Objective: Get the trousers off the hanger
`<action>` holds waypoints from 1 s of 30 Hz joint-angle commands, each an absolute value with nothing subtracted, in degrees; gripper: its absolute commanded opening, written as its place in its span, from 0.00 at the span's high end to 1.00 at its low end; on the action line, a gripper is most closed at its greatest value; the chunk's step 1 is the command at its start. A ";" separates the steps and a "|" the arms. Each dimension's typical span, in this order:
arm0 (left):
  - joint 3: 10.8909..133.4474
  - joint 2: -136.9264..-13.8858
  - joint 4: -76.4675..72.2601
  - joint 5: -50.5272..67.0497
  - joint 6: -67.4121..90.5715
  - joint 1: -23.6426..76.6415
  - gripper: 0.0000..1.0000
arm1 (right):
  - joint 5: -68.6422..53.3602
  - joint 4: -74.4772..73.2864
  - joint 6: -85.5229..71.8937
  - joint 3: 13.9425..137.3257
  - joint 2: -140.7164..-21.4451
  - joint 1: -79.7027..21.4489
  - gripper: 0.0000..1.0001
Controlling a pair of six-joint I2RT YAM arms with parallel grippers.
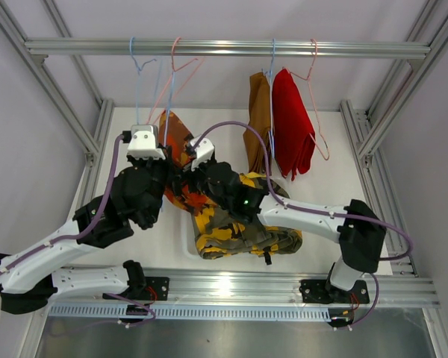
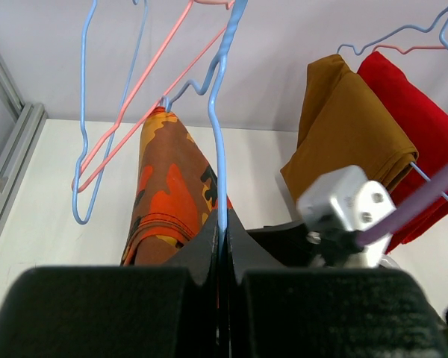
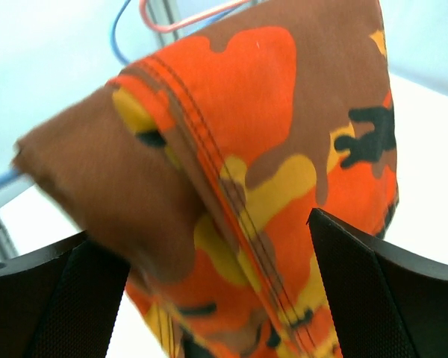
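- The left gripper (image 2: 222, 250) is clenched on the thin wire of a blue hanger (image 2: 219, 142), and the wire is pinched between its black fingers (image 2: 201, 253).
- The right gripper (image 3: 209, 253) is spread wide and grasps nothing. The orange-red patterned trousers (image 3: 284, 134) are seen between its two fingers, but whether the pads touch the cloth cannot be told.
- These patterned trousers are folded over hanger wire below the rail (image 1: 224, 48), above the left part of the white counter (image 1: 328, 194). Stitched seams are visible along the fold.
- A bare pink hanger (image 2: 138, 93) is seen just to their left.
- The brown trousers (image 1: 258, 119) and the red trousers (image 1: 291, 130) are hung side by side further right on the rail, with their cloth touching.
- The camouflage trousers (image 1: 246, 235) are heaped low between the two arms.
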State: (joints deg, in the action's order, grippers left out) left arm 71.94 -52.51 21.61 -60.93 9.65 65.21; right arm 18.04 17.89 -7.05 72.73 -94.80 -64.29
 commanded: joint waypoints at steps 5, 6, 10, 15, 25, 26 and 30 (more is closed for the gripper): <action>73.65 -52.56 18.72 -60.29 10.28 66.00 0.99 | 23.99 24.00 -3.00 82.52 -102.91 -65.04 0.00; 73.65 -52.56 18.63 -60.21 10.20 66.01 0.99 | 24.08 24.08 -2.55 83.66 -103.27 -65.13 0.00; 73.56 -52.65 18.63 -59.94 10.37 66.00 0.99 | 25.14 25.05 -0.71 84.20 -103.01 -65.48 0.01; 74.70 -52.73 19.42 -59.85 10.89 65.92 0.99 | 26.63 26.19 1.49 83.67 -101.96 -65.04 0.36; 74.00 -53.26 19.60 -60.47 10.72 65.92 0.99 | 23.74 26.37 1.23 83.58 -99.76 -64.51 0.71; 74.00 -53.35 19.69 -60.56 10.72 65.92 0.99 | 23.47 26.19 1.06 83.58 -99.49 -64.51 0.77; 74.00 -53.96 19.51 -60.64 10.20 65.92 0.99 | 22.50 24.09 0.35 83.24 -97.39 -64.69 1.00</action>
